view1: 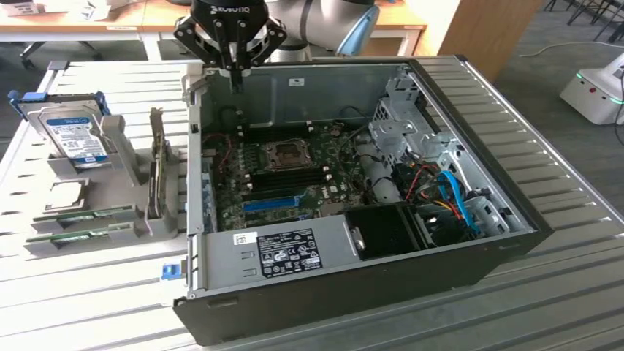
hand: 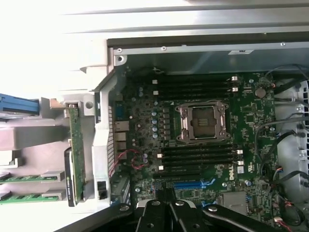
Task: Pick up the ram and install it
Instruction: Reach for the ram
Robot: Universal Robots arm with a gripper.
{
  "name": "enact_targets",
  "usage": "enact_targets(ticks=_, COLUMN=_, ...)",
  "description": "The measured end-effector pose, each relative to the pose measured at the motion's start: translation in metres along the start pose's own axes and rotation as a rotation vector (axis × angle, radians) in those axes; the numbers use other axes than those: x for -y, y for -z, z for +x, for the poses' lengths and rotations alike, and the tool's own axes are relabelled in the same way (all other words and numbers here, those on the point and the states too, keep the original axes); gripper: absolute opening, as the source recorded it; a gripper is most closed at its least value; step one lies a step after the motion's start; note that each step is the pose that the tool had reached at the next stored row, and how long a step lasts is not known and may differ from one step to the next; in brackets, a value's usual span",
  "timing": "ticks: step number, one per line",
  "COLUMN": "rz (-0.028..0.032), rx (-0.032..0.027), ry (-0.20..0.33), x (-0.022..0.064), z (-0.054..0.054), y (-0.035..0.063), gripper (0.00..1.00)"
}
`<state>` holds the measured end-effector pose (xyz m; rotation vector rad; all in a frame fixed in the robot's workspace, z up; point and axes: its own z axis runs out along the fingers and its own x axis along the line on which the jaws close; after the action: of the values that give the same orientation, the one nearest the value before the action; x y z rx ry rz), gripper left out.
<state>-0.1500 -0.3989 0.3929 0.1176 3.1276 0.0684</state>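
on the slatted table (view1: 546,146) an open pc case (view1: 322,300) lies on its side, its motherboard (view1: 332,191) facing up. toward the exterior view's left of the case stands a grey rack (view1: 125,142) of spare parts, with a hard drive (view1: 76,135) upright in it. the claw (view1: 234,73) hangs over the far edge of the case, fingers pressed together and holding nothing, touching nothing. the ram (view1: 90,215) lies low in the rack, well apart from the claw, with a look-alike stick (view1: 70,235) just beside it; which of the pair is meant i cannot say for sure. on the board the long black memory slots (hand: 198,157) beside the cpu socket (hand: 203,123) look empty.

to my eye the pickup has not begun; this is the approach stage. a grasp would call for the claw to spread, come across to the rack, and pinch one thin stick by its edges without nudging its neighbour.
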Motion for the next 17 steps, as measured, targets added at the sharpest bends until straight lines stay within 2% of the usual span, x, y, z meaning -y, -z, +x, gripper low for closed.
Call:
enact_targets(ticks=10, rz=0.0009, rx=-0.0124, ry=-0.001, x=0.0011, z=0.014, y=-0.0001, gripper=0.10)
enact_targets(ticks=17, rz=0.0017, rx=-0.0233, ry=-0.001, x=0.0019, z=0.025, y=-0.0003, gripper=0.10)
